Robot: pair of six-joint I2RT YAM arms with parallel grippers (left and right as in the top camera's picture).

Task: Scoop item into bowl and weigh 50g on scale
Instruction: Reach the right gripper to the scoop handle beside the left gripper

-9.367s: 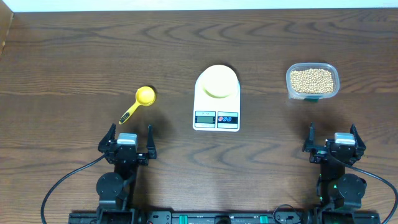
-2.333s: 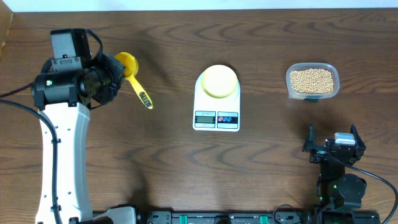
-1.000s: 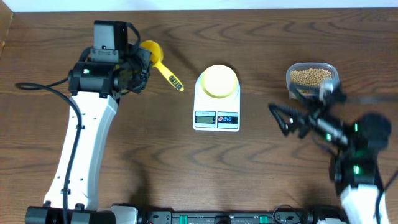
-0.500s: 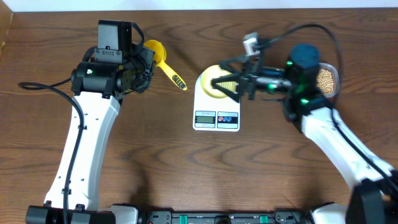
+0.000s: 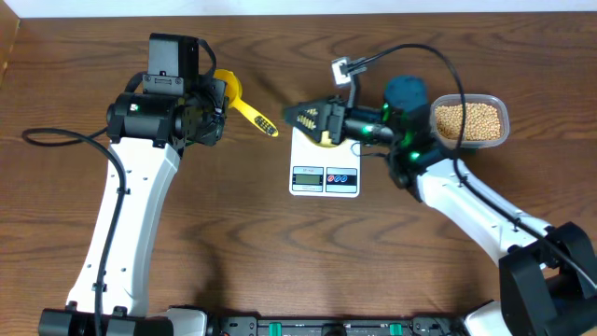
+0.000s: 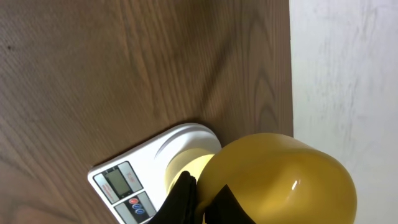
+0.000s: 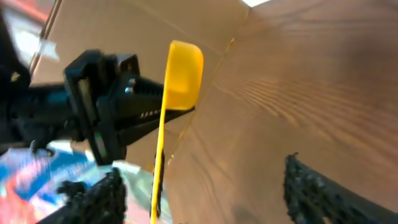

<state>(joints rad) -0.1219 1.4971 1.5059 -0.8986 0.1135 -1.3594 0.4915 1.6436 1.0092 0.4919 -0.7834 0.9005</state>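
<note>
Left gripper, pinching the one yellow measuring spoon near its cup, with the handle pointing toward the scale. Right gripper, fingers spread, hovers over the single white scale and the one pale-yellow bowl resting on its platform. We count one clear tub, right of the scale on the wooden table, holding many tan beans.

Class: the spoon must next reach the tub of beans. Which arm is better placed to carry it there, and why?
Right. The right fingers, open, reach over the scale toward the measuring spoon's handle; the left fingers hold that spoon. The tub of beans lies on the right arm's side.
</note>
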